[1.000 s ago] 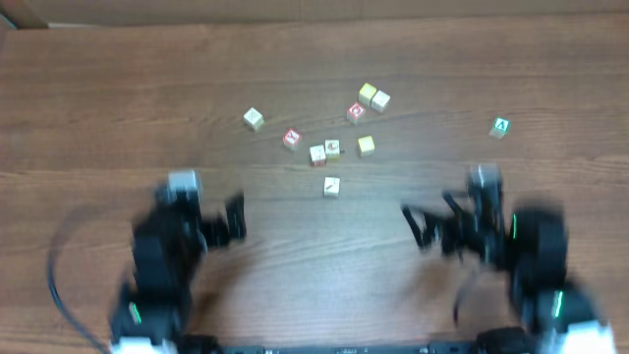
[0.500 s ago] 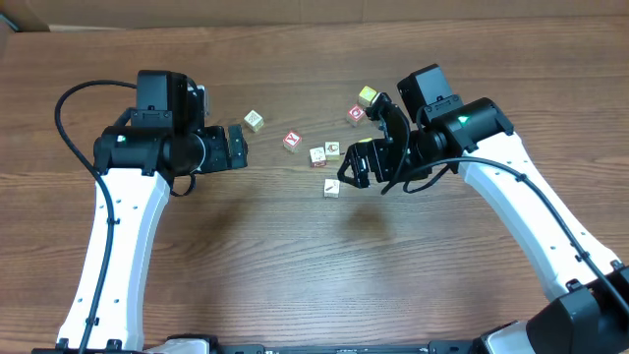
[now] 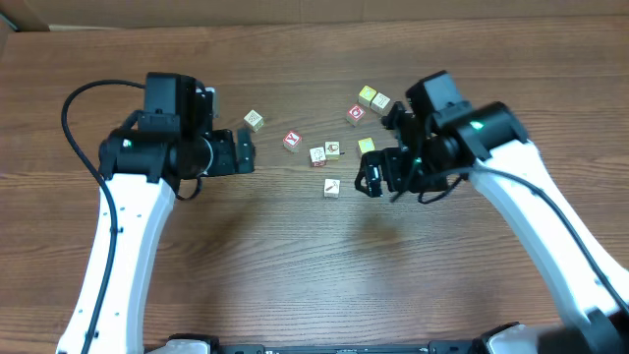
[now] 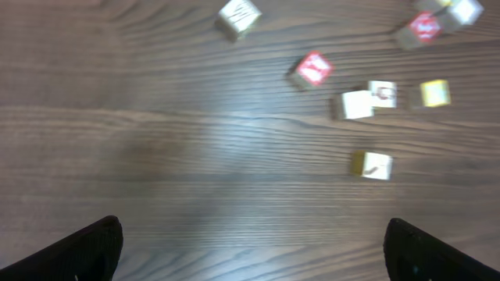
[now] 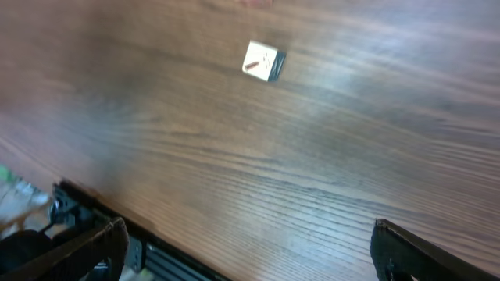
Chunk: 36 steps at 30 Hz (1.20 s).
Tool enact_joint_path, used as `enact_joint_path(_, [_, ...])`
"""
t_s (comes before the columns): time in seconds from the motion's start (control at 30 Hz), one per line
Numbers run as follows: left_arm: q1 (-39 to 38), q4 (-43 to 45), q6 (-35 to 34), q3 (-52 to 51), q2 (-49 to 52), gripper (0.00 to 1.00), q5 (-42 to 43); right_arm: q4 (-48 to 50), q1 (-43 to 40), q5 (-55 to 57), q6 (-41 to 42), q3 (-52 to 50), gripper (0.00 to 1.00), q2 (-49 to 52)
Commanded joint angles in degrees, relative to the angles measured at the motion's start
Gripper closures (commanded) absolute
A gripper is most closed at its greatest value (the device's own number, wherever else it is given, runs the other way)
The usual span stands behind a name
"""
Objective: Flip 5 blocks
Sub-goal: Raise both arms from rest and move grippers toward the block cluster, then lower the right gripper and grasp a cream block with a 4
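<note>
Blocks (image 3: pixel 317 155) lie scattered in a loose cluster on the far middle of the wooden table (image 3: pixel 295 265). We hold our left gripper (image 3: pixel 248 153) spread wide and empty, just left of the cluster. Our right gripper (image 3: pixel 371 177), likewise spread and empty, hovers just right of the nearest block (image 3: pixel 331 187).
</note>
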Motion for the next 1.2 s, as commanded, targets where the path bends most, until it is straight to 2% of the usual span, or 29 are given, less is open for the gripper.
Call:
enact_joint_path(0.0, [-3.0,0.6,0.9,1.6,-6.5,0.0,-1.1,-0.9,0.0,5.9,3.7,1.6,0.0,-11.0])
enact_joint_path(0.17, [-4.0,-0.3,0.9,1.6,-10.1,0.0,-1.1,-5.7,0.0,8.9,4.9,1.6,0.0,-17.4])
enact_joint_path(0.4, [-4.0,-2.4,0.9,1.6,-10.4,0.0,-0.8,-10.1,0.0,8.7,5.0,1.6,0.0,-17.9])
enact_joint_path(0.87, [-4.0,-3.1,0.9,1.6,-10.4,0.0,-0.3,-10.6,0.0,8.7,5.0,1.3,0.0,-16.9])
enact_joint_path(1.17, [-4.0,-4.1,1.2,1.5,-5.8,0.0,-0.4,-5.9,0.0,8.6,7.2,-7.2,0.0,-10.4])
